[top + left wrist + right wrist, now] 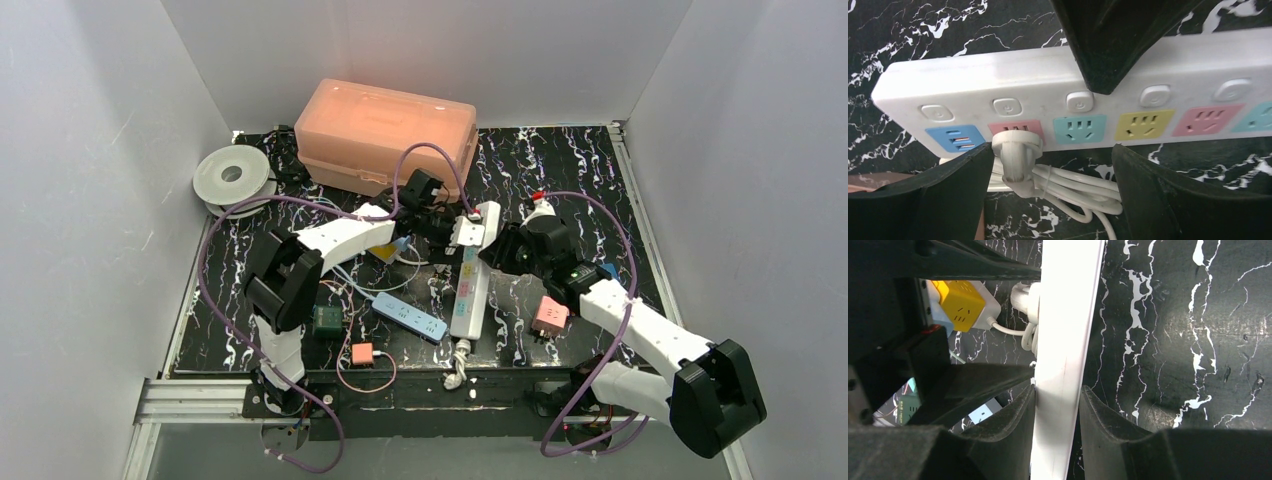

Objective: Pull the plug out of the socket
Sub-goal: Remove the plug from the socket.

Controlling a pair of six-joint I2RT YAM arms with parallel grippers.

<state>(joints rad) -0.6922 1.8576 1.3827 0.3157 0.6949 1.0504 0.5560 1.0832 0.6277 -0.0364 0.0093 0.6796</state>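
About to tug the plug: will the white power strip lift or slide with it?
Probably stays put: the right claw clamps the white power strip across its width. It looks like rigid plastic, unlikely to flex. Its glossy casing could slip if the plug sticks.

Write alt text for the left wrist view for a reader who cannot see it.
A white plug sits in a pink socket of a white power strip, framed by the open left end effector.

Shells: white on left arm (340, 236) and right arm (645, 325);
Joints: black, blocky housings;
Cables (430, 146): purple, looping;
Gripper fingers (1168, 200): matte black
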